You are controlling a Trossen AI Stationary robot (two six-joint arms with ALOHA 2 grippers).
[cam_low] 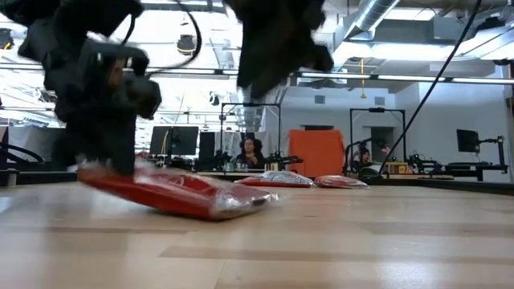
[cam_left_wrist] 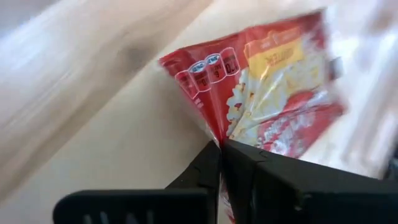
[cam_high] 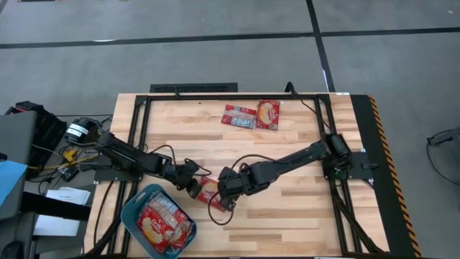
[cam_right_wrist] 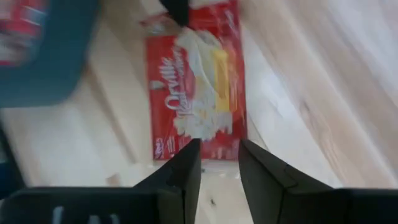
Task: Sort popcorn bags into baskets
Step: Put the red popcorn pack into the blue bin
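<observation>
One red popcorn bag lies between my two grippers near the table's near edge; the low view shows the same bag tilted. My left gripper is shut on its left end. My right gripper is open and stands above the bag's right end, touching nothing; in its wrist view the open fingers frame the bag. The teal basket sits to the near left with several bags in it. Two more bags lie flat near the far edge. My left gripper pinches the bag's edge between its two shut fingers, at the end toward the table's left. The fingers come down on it from above. The held end is raised off the wood and the opposite end rests on the table.
The basket's corner lies close to the left of the held bag. Black frame rails and cables run along the table's sides and over its middle. Bare wood lies to the right. People sit at desks in the room behind.
</observation>
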